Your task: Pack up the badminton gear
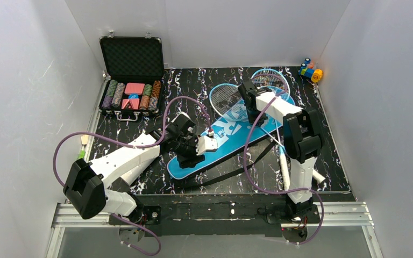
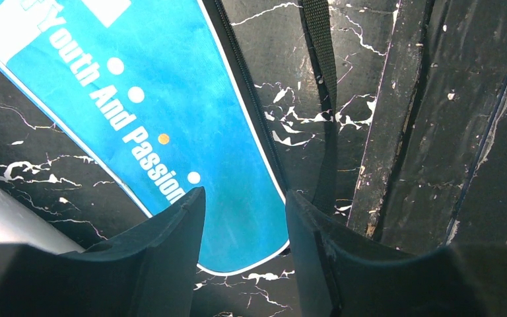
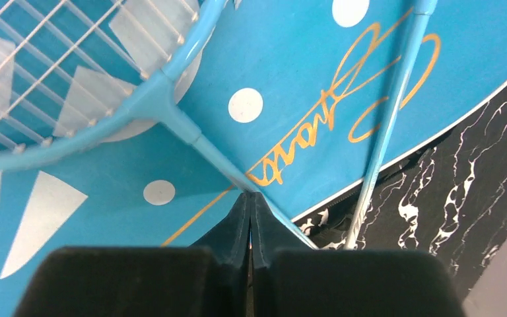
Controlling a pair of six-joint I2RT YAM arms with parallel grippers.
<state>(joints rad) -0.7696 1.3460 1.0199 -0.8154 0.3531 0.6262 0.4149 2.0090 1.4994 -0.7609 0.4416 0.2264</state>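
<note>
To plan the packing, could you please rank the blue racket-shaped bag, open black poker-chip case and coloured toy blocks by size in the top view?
1. Blue racket-shaped bag: longest.
2. Open black poker-chip case: similar in area, so that ranking is unsure.
3. Coloured toy blocks: clearly smallest.

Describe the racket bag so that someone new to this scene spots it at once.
On the black marbled table, look between the two arms for a long flat shape lying diagonally: the blue bag. Unlike the strung rackets at its far end, it is solid blue, with white lettering and a black strap.
</note>
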